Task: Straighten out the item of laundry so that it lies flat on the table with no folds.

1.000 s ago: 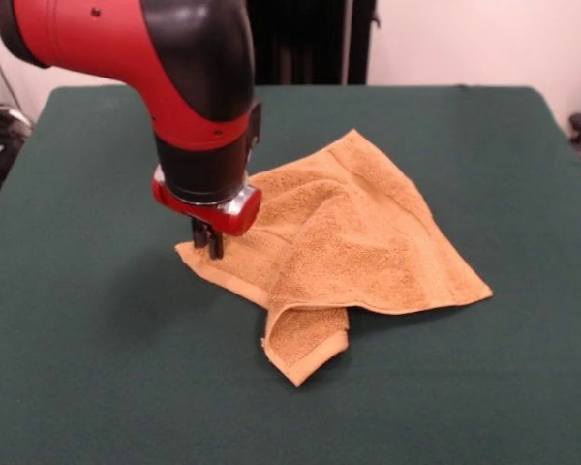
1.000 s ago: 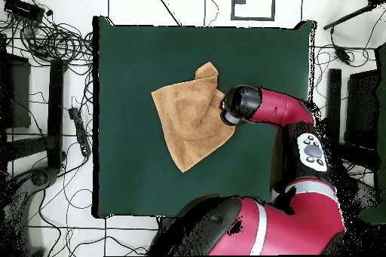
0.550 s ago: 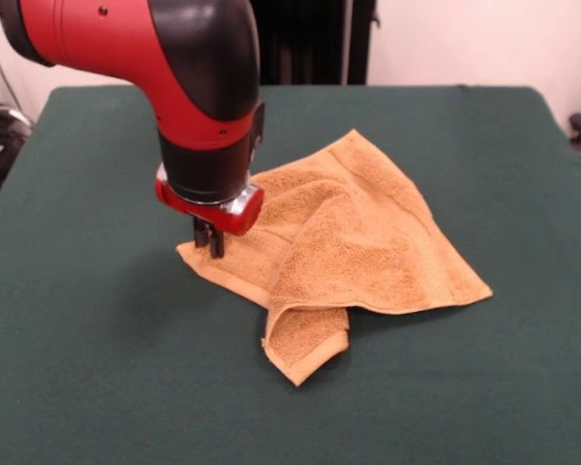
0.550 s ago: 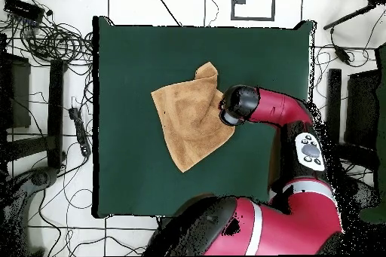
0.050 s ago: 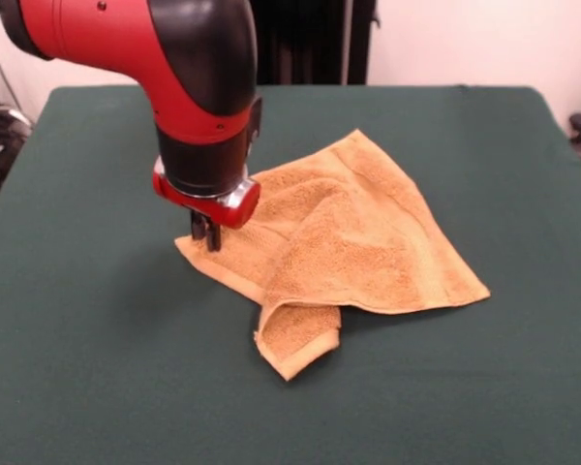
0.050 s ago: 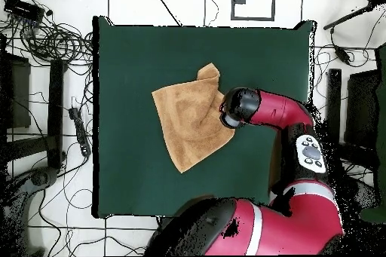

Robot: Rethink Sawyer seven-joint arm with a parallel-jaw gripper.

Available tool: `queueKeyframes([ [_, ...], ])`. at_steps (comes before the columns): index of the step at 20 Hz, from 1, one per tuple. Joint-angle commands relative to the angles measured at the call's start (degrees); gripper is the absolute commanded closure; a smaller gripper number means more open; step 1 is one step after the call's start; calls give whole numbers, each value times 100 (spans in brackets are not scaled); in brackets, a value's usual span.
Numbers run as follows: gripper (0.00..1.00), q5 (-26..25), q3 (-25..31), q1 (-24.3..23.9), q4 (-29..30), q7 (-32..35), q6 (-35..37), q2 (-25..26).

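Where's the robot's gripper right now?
In the front view, the gripper is low at the towel's left corner, left of the table's middle.

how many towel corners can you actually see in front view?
4. On the towel: one at the far tip, one at the picture's right, one on the folded-over flap nearest the camera. The fourth is at the left, by the gripper.

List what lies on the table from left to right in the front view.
Bare green table → pincer, down at the towel's left corner → golden-tan towel, with its folded-over flap at the front → bare table again out to the right edge.
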Motion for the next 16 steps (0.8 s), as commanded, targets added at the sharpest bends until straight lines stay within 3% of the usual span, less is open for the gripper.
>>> queueKeyframes([
  [1,100,-209,-12,-35,899,186,167,-108],
  [8,100,-365,-62,-370,1310,-228,171,-587],
  [16,100,-616,-12,-591,1365,-383,253,-812],
])
